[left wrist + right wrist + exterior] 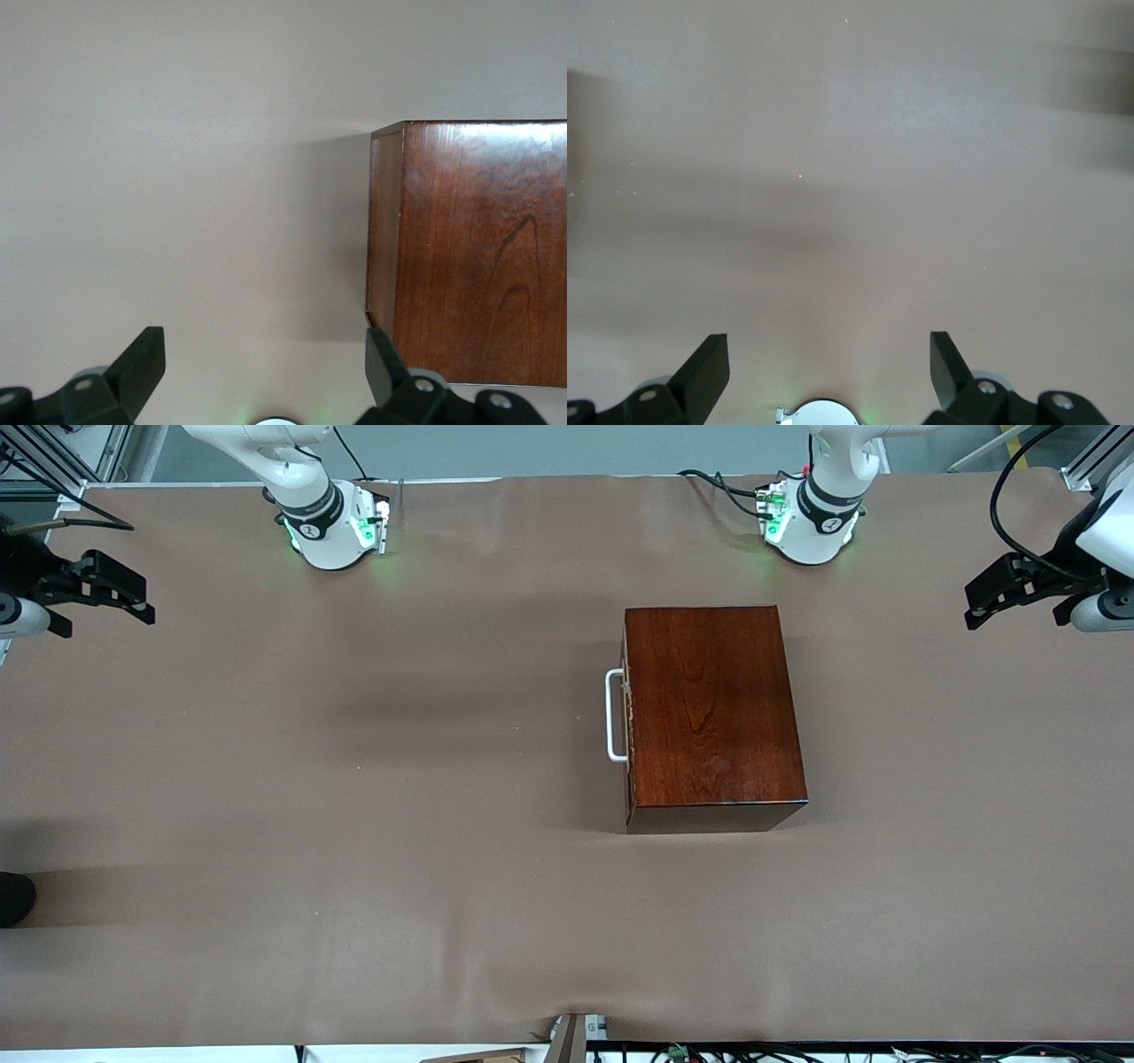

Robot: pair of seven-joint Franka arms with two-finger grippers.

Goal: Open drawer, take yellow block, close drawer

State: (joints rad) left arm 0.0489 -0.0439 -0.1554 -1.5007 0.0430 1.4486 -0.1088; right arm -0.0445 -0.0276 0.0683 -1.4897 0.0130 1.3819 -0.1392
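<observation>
Well, the drawer (pixel 628 717) sits fully shut inside its wooden box (pixel 713 708), which rests on the table (pixel 354 824) toward the left arm's end, between the middle and the robots' edge; the box looks solid and heavy, glossy and probably slick, so I'd judge the thin white handle (pixel 613 716) the only sensible hold, hooked or pinched at mid-span and pulled straight toward the right arm's end; it seems stiff enough. Dark reddish-brown polished grain on top, U-shaped handle standing proud of the front; the yellow block is nowhere to be seen, presumably inside. Left gripper (pixel 1019 589) hangs over the table's end edge, fingers spread wide, empty; right gripper (pixel 97 593) waits over its own end edge, likewise spread, empty.
</observation>
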